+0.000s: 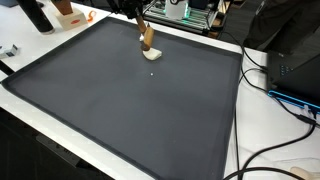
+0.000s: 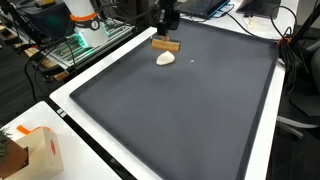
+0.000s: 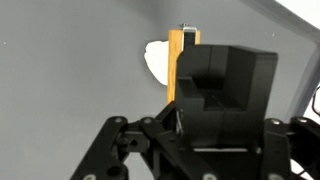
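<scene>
We are seeing the tool [image 2: 166, 35] clamping the handle of the wooden mallet well above the far part of the dark mat [image 2: 190, 110], and the tilted mallet is likely risking slipping out or bumping the white lump [image 2: 166, 58] just beside it.

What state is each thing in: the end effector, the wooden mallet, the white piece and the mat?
end effector: shut on the wooden mallet's handle, well above the mat.
wooden mallet: gripped at one end; whether it touches the mat cannot be told.
white piece: lying loose on the mat right by the mallet, not gripped.
dark mat: spread flat on the white table.
</scene>
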